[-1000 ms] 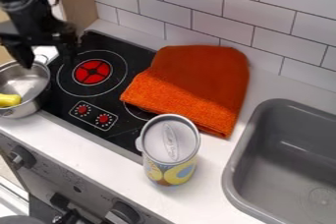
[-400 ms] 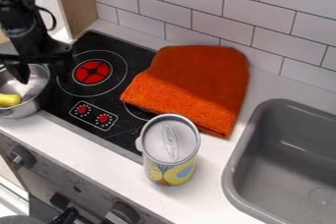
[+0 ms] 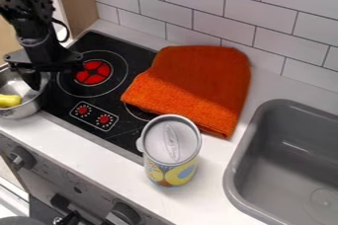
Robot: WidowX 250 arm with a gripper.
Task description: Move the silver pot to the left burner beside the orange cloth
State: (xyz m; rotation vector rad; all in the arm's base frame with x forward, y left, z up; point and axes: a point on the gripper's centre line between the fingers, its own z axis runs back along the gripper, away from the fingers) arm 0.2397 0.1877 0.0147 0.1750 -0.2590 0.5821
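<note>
Cam view: silver pot (image 3: pixel 31 106) is at the L edge of frame, abt mid-height, partly cut off by the edge, its R side by the L edge of the black cooktop (image 3: pixel 125 137). It's upright, mouth up; bowl is round, so no long axis from the bowl itself. A small loop handle (image 3: pixel 7 113) sits on its lower side, pointing twd bottom of frame. Yellow item (image 3: pixel 9 100) lies inside, at the pot's L. Black gripper (image 3: pixel 45 66) hangs down over the pot's upper R part, w/ the arm (image 3: pixel 29 17) coming in from upper L; can't tell how far open it is or if it has hold of the pot. L burner (image 3: pixel 92 72), w/ red ctr, is just R of the gripper, in upper L of frame. Orange cloth (image 3: pixel 198 81) lies folded at upper ctr, R of that burner, partly over the cooktop. Can w/ grey lid (image 3: pixel 173 140) stands upright below the cloth; grey sink (image 3: pixel 247 145) is at R, set in the white counter (image 3: pixel 105 160).
</note>
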